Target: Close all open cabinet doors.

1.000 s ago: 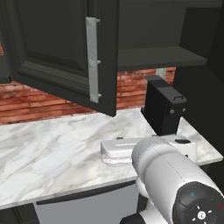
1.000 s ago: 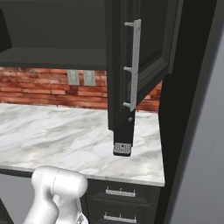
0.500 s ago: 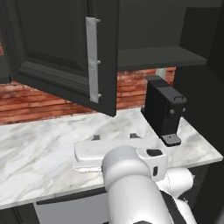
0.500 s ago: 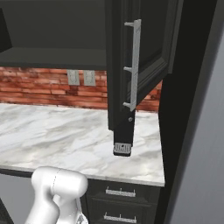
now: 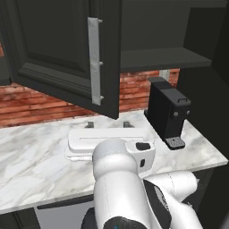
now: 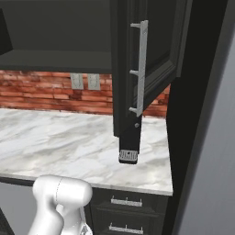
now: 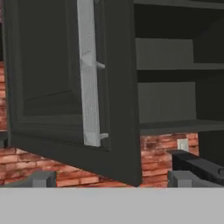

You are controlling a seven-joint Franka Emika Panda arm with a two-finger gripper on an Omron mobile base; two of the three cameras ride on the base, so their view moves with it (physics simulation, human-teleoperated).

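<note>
Two cabinet doors stand swung open over the counter, matte black with recessed panels and long silver bar handles (image 5: pixel 94 62). In the right base view the right door shows at a slant, its handle at the left edge of its face. The hand view has the left door (image 7: pixel 48 78) and handle (image 7: pixel 89 74) close ahead, with bare dark shelves (image 7: pixel 175 65) to its right. My gripper (image 5: pixel 108 124) hovers high above the counter in front of the left door's lower part, open, with nothing between its fingers. Its fingertips (image 7: pixel 37 179) rise at the bottom of the hand view.
A black coffee machine (image 5: pixel 167 112) stands on the marble counter (image 5: pixel 31 156) at the right, beside a tall dark side panel (image 5: pixel 219 89). Red brick wall (image 6: pixel 46 94) with outlets runs behind. Dark base drawers (image 6: pixel 126 213) sit under the counter.
My arm has swung left and up across the left base view, and the hand now sits a little higher and nearer the left door. The doors have not moved.
</note>
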